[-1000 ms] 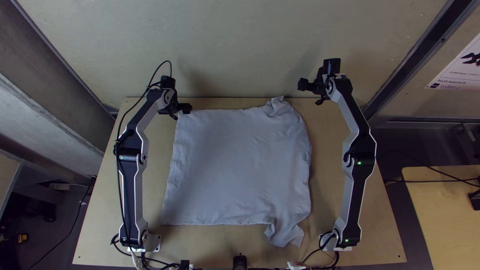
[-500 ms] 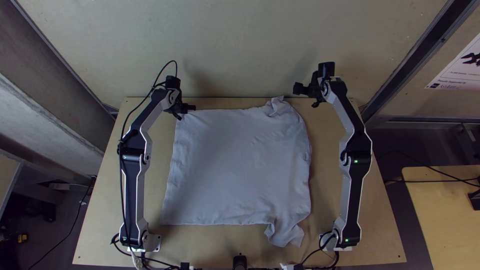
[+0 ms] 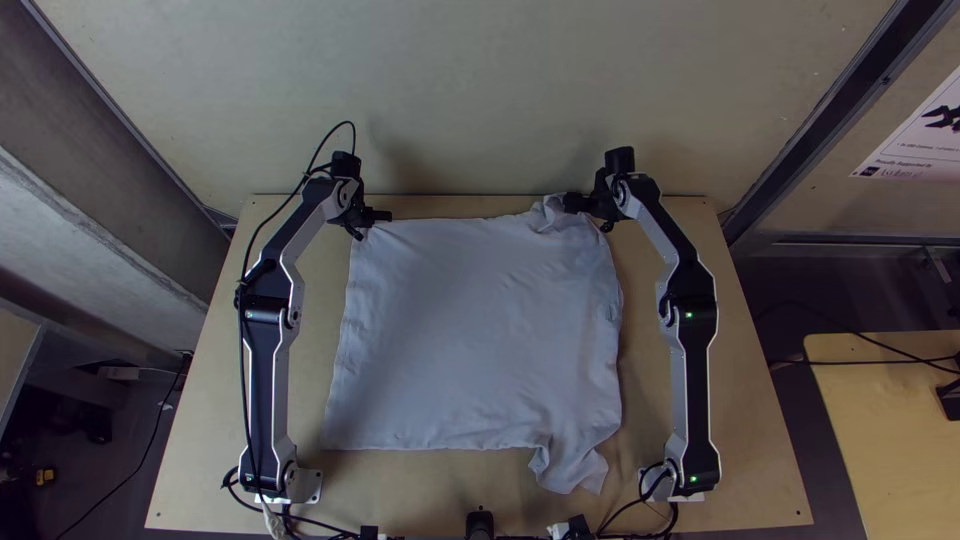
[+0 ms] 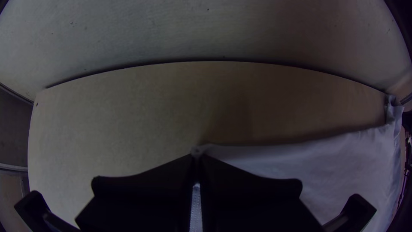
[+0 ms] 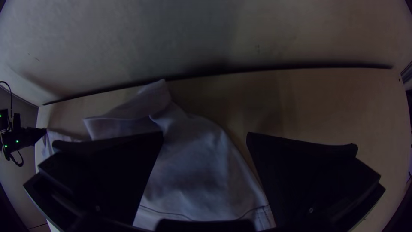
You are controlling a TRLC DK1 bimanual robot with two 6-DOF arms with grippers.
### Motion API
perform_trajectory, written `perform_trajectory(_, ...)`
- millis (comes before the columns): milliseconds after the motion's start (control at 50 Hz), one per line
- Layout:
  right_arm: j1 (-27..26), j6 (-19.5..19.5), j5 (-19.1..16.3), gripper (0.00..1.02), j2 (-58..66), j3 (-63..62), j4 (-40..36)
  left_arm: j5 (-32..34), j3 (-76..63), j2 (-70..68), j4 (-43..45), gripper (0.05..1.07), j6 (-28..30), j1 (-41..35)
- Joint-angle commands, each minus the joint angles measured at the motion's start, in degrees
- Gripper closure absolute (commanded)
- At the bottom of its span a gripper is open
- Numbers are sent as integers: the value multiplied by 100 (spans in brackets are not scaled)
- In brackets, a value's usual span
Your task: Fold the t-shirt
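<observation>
Robotics lab, two robot arms (image 3: 265, 390), wooden table (image 3: 400, 500), cables (image 3: 860, 362), poster (image 3: 915, 145)

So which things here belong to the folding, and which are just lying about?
For the job:
T-shirt, mostly spread
Left gripper, closed on its corner
Right gripper, open over its bunched far part

Just about:
Poster
Side table
Cable across that table

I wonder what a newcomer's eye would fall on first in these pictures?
Probably the pale t-shirt, spread across the middle of the wooden table, its right side rumpled in the top view. Then the left gripper, closed on the t-shirt's far left corner, and the right gripper, open over the crumpled far right corner.
</observation>
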Motion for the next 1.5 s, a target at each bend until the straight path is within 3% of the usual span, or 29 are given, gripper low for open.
perform_trajectory(0, 30, 125, -43, 16, 235, 248, 55, -84, -16, -97, -161, 104, 74, 46)
perform_trajectory(280, 179, 116, -43, 19, 525, 494, 266, -84, -8, -80, -118, 104, 74, 2)
perform_trajectory(380, 241, 116, -96, 47, 587, 503, 424, -84, -16, -80, -126, 104, 74, -6)
perform_trajectory(460, 276, 134, -122, 53, 613, 503, 442, -84, -16, -80, -153, 104, 82, -15)
perform_trajectory(520, 302, 134, -122, 76, 631, 512, 503, -84, -16, -80, -161, 104, 91, -15)
perform_trajectory(560, 302, 125, -114, 98, 640, 503, 573, -84, -16, -80, -170, 104, 118, -15)
perform_trajectory(580, 302, 125, -122, 100, 640, 503, 591, -84, -16, -89, -170, 104, 118, -15)
perform_trajectory(1080, -49, 257, -114, 100, -63, 292, 503, -41, 45, -493, -74, 104, -14, 143)
perform_trajectory(1480, -269, 230, -114, 100, -538, -68, 257, 794, 27, -704, -408, 104, -375, 565)
